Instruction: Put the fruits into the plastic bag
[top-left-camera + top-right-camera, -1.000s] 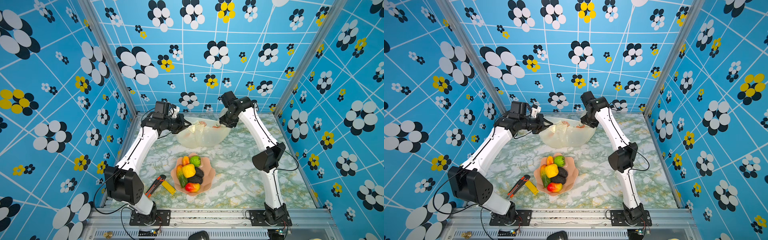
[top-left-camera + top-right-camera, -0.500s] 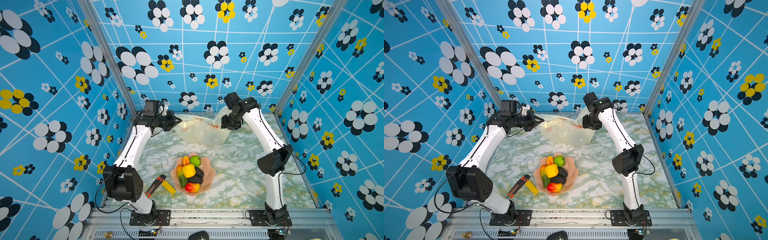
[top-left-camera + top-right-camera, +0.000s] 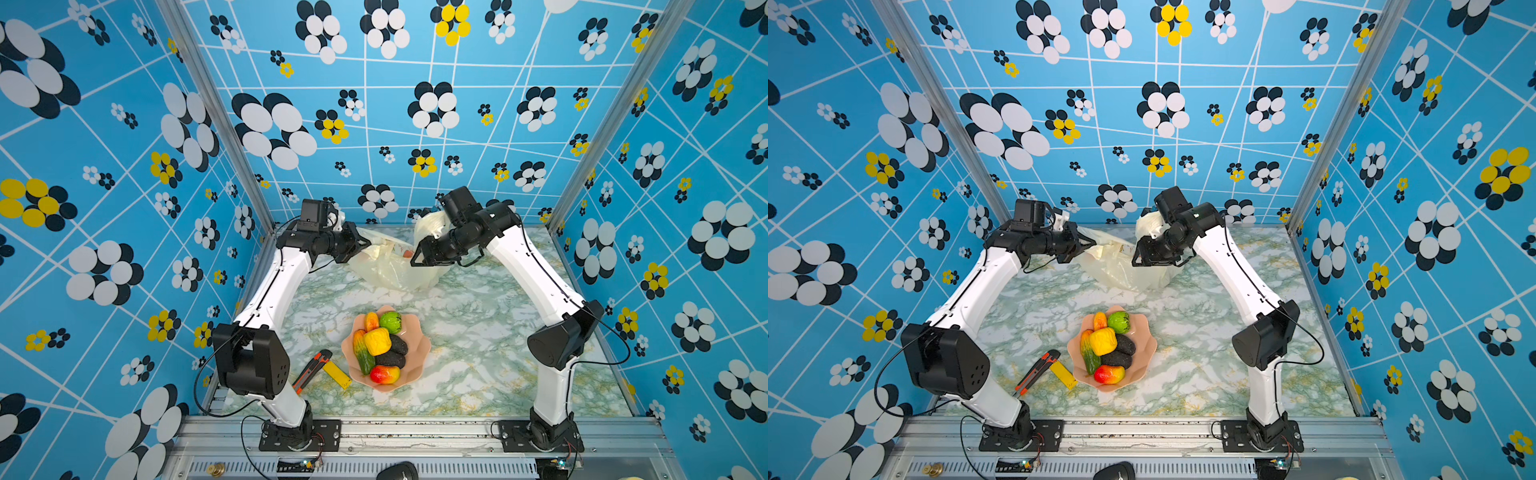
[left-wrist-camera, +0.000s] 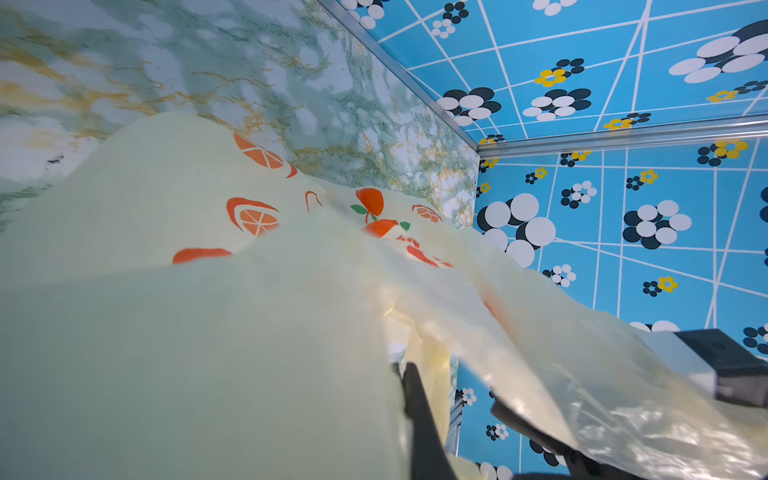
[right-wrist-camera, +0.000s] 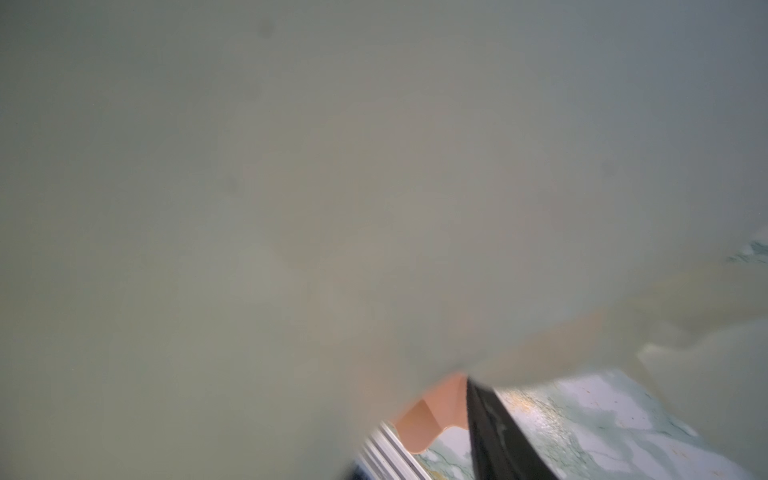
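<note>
Plastic bag (image 3: pixel 390 270) more crumpled (fruits (image 3: pixel 378 340) in bowl (image 3: pixel 424 347))

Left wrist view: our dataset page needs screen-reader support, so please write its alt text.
A pale translucent plastic bag printed with orange fruit slices fills most of the frame, its film bunched between the dark fingers of the left hand. Beyond it lie the marbled table and blue flowered walls.

3 blue walls (image 3: pixel 374 104), printed with white lines and black-white-yellow flowers, fill the upper frame; a green-gold marbled tabletop (image 3: pixel 478 353) lies lower centre, an aluminium rail (image 3: pixel 415 428) along its bottom edge.
</note>
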